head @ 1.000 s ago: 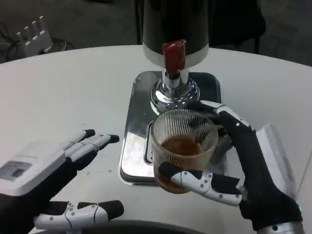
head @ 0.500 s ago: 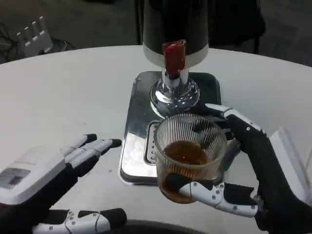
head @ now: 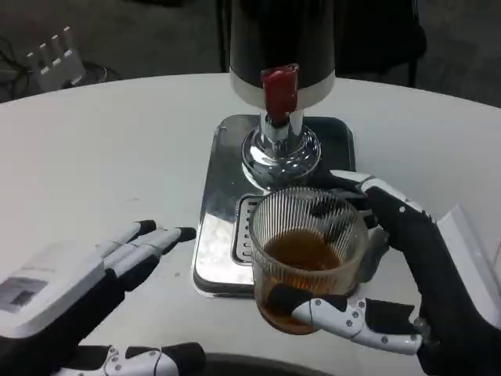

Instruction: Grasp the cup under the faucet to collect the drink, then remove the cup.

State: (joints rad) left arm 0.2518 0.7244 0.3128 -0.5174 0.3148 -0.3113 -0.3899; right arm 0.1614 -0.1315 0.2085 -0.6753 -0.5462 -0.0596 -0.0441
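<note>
**A:** The right hand (head: pixel 391 290) had its fingers wrapped round the ribbed glass cup (head: pixel 307 254), thumb low across the near side and the rest curled behind. That looked like a grip chosen to keep the rim level, since brown drink (head: pixel 301 252) sat in the bottom.

**B:** And where was the cup?

**A:** At about six o'clock from the red-handled faucet (head: pixel 279 90), over the near edge of the steel drip tray (head: pixel 223 204), clear of the spout. Collecting looked finished; this was the removal.

**B:** The left hand?

**A:** The left hand (head: pixel 94 301) waited at nine o'clock from the cup, fingers spread, holding nothing, fingertips at the tray's left edge in view.

**B:** Any change over the last second?

**A:** The cup had come nearer and a touch rightward, away from the faucet. The left hand had sunk slightly lower in view.
</note>
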